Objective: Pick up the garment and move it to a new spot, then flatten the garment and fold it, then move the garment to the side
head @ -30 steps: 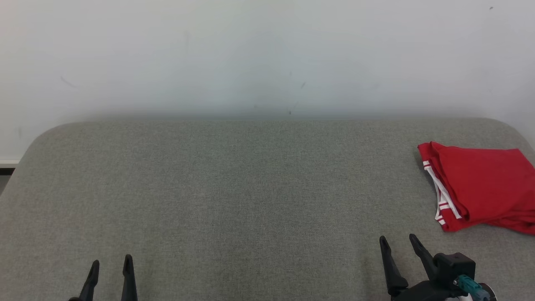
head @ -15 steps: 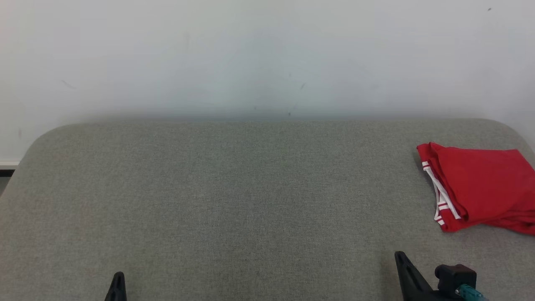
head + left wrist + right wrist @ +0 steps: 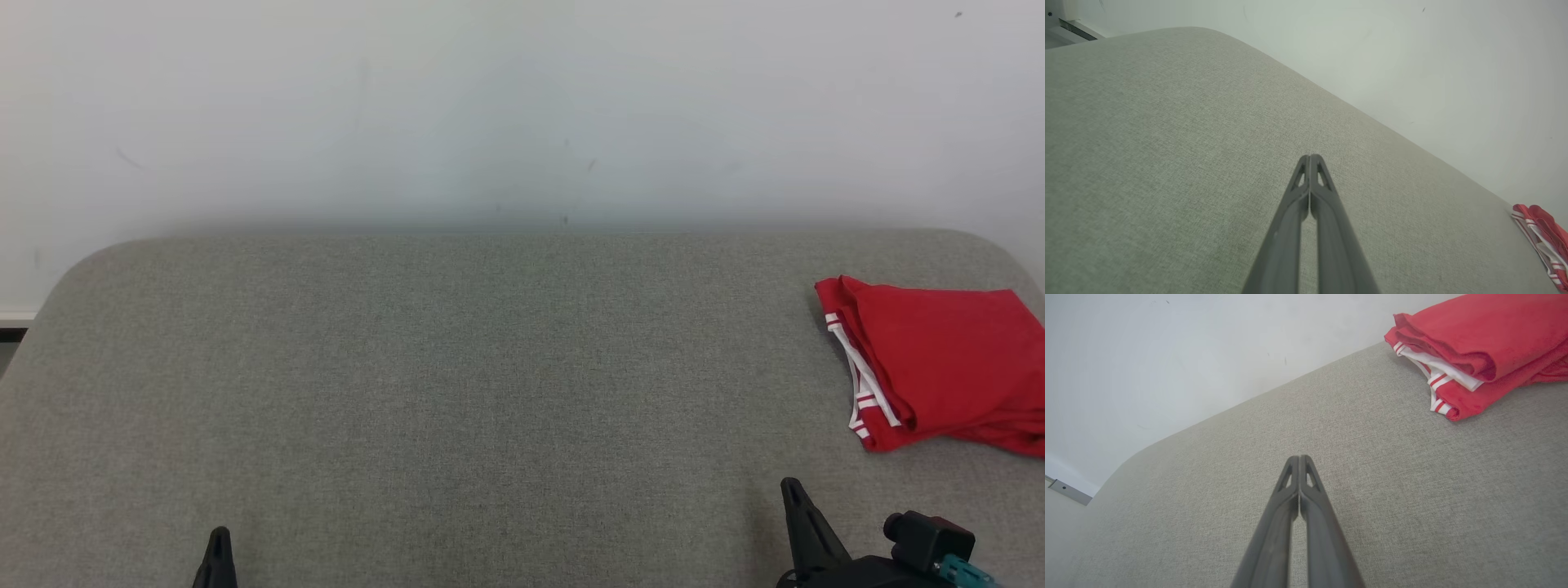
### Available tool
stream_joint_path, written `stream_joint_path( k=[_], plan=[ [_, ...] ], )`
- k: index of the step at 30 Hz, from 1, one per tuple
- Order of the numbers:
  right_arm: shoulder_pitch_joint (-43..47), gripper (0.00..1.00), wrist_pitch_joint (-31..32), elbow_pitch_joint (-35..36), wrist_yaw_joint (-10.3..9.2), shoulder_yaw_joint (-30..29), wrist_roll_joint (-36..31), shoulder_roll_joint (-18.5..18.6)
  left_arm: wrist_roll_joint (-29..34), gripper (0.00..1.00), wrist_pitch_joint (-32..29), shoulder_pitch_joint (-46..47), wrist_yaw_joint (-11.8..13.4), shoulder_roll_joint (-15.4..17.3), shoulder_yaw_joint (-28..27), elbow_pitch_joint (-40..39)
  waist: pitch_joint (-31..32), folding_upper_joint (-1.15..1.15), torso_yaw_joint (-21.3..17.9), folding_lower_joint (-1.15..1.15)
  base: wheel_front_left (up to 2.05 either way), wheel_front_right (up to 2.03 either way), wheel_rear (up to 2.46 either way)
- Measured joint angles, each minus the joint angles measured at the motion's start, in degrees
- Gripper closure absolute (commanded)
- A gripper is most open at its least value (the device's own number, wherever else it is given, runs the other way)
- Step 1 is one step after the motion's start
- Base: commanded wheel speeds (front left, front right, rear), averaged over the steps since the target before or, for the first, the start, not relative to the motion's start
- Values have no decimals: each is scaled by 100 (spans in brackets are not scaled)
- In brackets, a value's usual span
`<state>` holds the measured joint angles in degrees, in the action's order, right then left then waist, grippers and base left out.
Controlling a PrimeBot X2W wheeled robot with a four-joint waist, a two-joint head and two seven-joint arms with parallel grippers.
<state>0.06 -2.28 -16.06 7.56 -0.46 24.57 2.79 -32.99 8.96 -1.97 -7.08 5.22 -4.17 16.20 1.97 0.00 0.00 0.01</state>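
Left gripper (image 3: 219, 543) and right gripper (image 3: 793, 494) have both drawn back toward the near edge since a second ago, and each now presses its two fingers together on nothing. The folded red garment (image 3: 939, 359) lies at the far right of the grey padded table (image 3: 490, 367), apart from the right gripper. A white wall (image 3: 490, 106) stands behind.

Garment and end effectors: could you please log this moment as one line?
garment: folded, right side of grey surface | left end effector: shut, empty | right end effector: shut, empty, apart from garment
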Motion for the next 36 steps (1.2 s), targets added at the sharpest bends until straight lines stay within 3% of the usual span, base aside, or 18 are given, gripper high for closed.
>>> stream_joint_path(
  k=[15, 36],
  plan=[
    [-18, 100, 33, 109, 0, -30, 1490, 0, -1299, 100, -474, 228, 0, -66, -147, -1, -31, 0, 0, 0, 0, 0, 0],
    [-114, 100, 100, 247, -1, -67, 3082, 1, -2673, 100, -987, 456, -3, -114, -309, 0, -72, 0, -1, 0, 0, 0, 0]
  ],
)
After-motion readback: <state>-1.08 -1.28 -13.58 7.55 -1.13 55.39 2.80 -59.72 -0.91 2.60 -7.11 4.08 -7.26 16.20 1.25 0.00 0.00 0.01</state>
